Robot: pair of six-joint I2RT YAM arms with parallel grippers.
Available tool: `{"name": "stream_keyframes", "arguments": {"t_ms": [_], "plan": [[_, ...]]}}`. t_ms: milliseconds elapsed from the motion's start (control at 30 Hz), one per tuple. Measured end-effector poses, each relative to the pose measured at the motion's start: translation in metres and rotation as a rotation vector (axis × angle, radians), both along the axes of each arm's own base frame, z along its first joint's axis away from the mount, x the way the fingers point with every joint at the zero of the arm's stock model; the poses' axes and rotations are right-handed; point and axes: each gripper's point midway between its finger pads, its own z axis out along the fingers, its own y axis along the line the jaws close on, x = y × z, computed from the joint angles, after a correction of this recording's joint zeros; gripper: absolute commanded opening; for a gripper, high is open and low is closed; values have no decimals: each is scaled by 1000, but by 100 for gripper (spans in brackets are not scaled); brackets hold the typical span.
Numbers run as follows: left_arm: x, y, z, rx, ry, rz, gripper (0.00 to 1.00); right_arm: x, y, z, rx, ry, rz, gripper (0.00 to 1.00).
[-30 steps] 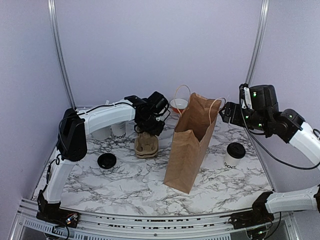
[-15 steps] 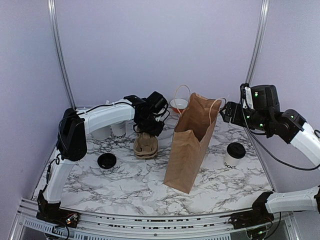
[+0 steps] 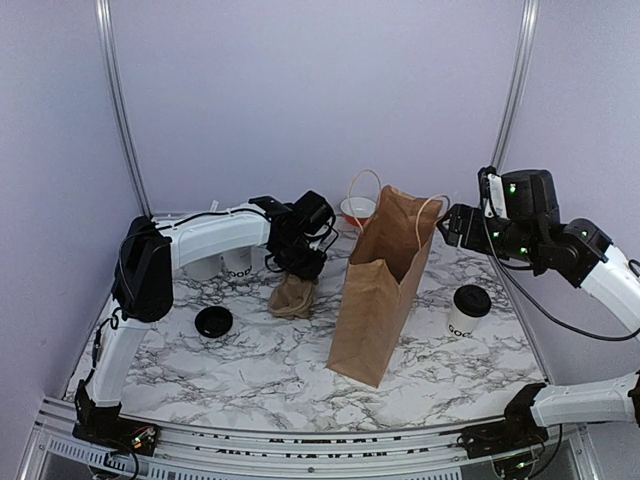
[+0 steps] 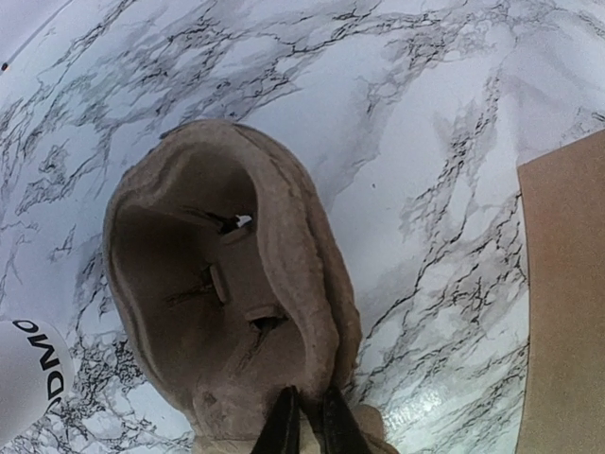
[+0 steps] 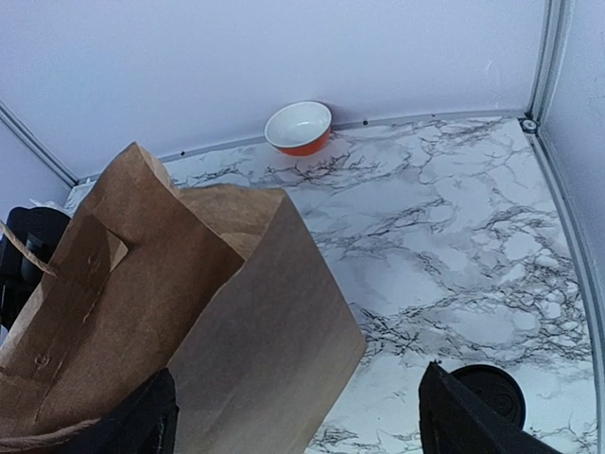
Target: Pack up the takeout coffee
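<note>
Left tool (image 3: 300, 255) is pinched shut on the rim at the narrow middle of a brown moulded-pulp cup tray (image 3: 293, 296). In the left wrist view its two fingertips (image 4: 284, 430) meet over that thin edge. The tray hangs tilted from the pinch, hollow side towards the camera, and I cannot tell whether its lower end touches the white marble-patterned surface (image 3: 250, 370).

Just right of it stands a tall brown paper bag (image 3: 380, 290), upright with its mouth open. Moving the tray is, I judge, the step in hand.

A mid-rim hold on soft pulp lets the tray swing and may tear the rim. The move should therefore be slow, with the tray kept hanging straight and raised well above the bag's top edge before it crosses. Brushing the bag's left wall could tip the bag.

Right tool (image 3: 455, 225) hovers near the bag's upper right corner with its fingers spread wide and nothing between them. From there it could steady the mouth.

Furthest right stands the takeout coffee, a small white paper cup with dark lettering and a round black plastic lid (image 3: 468, 310). It is upright on the surface, apart from the bag and held by neither tool.
</note>
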Motion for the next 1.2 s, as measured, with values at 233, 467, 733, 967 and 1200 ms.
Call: {"name": "stream_keyframes", "arguments": {"t_ms": [233, 467, 733, 967, 1200], "plan": [[-4, 3, 1, 1, 8, 6, 8, -8, 5, 8, 3, -24, 61, 86], [-7, 6, 6, -20, 10, 25, 25, -43, 31, 46, 31, -160, 242, 86], [-15, 3, 30, -108, 11, 46, 34, -112, 99, 70, 49, -272, 594, 85], [-19, 4, 37, -156, 9, 79, 38, -170, 172, 46, -75, -263, 863, 87], [-24, 24, 53, -184, -10, 153, 41, -187, 210, -26, -194, -127, 970, 87]]}}
